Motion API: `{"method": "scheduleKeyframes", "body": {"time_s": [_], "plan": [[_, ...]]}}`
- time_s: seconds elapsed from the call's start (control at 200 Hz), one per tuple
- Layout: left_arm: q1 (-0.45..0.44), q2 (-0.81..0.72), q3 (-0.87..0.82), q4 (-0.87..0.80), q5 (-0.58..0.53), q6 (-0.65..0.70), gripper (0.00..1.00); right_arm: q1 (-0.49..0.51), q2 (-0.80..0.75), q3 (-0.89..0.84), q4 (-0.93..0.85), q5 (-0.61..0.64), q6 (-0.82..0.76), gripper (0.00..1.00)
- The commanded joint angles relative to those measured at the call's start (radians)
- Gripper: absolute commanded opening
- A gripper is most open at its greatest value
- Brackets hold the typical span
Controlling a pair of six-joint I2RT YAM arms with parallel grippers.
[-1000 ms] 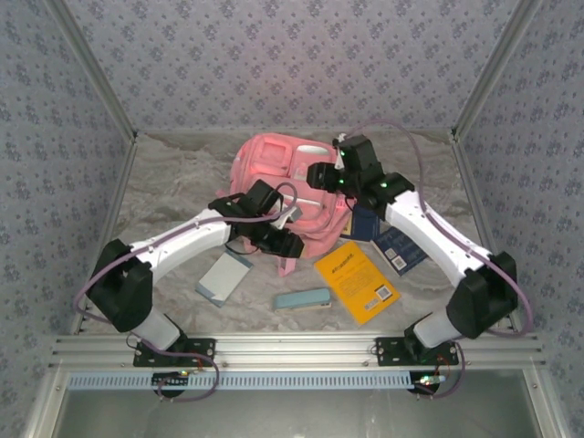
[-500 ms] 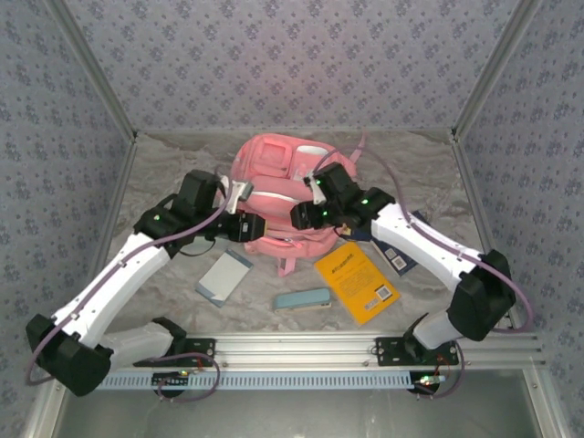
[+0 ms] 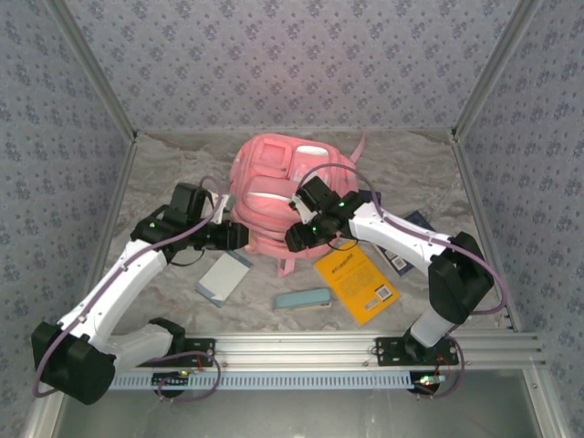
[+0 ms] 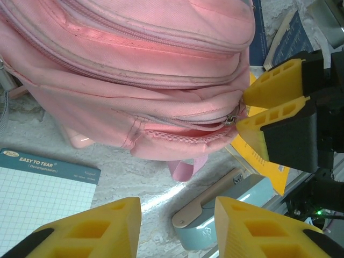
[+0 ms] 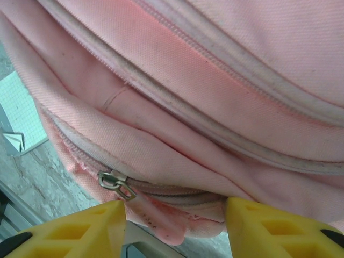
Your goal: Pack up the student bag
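**Item: student bag, packing status.** By what shows, nothing is packed and the whole job is left.

- Nearest the arm bases: a pale blue stapler, loose on the table (image 3: pixel 164 173).
- Just beyond it: a grid notepad (image 3: pixel 224 276) to the left and a yellow book (image 3: pixel 358 281) to the right, both outside the bag.
- Further right: a dark blue book (image 3: pixel 400 261), partly under the right arm.
- Left gripper (image 4: pixel 177 207): fingers spread with nothing between them. It hovers just off the bag's near left edge.
- Right gripper (image 5: pixel 174 207): fingers apart at the bag's near bottom edge. The metal zipper pull (image 5: pixel 114 183) sits just beside one fingertip and does not look pinched.
- Student bag (image 3: pixel 274 182): pink, lying mid-table beyond both grippers. The zips in view look closed. The likely step in hand is opening the zip.
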Motion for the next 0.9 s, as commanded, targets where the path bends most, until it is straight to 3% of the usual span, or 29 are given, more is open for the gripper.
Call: {"method": "scheduleKeyframes", "body": {"time_s": [0.0,0.3,0.48,0.739,0.894], "plan": [[0.009,-0.022,-0.011,-0.003,0.028,0.015,0.4,0.013,0.001,0.021,-0.029,-0.023,-0.034,0.52],[0.013,-0.013,-0.026,0.028,0.026,0.003,0.38,0.043,0.003,0.016,-0.02,-0.014,-0.071,0.47],[0.023,-0.005,-0.016,0.027,0.002,-0.026,0.38,0.056,0.016,0.01,-0.045,0.032,-0.104,0.34],[0.088,0.033,-0.042,0.074,0.019,-0.213,0.4,0.068,0.009,-0.017,-0.028,0.049,-0.117,0.13],[0.099,0.085,-0.057,0.116,0.01,-0.383,0.47,0.077,-0.002,-0.023,-0.016,0.046,-0.12,0.0]]}}
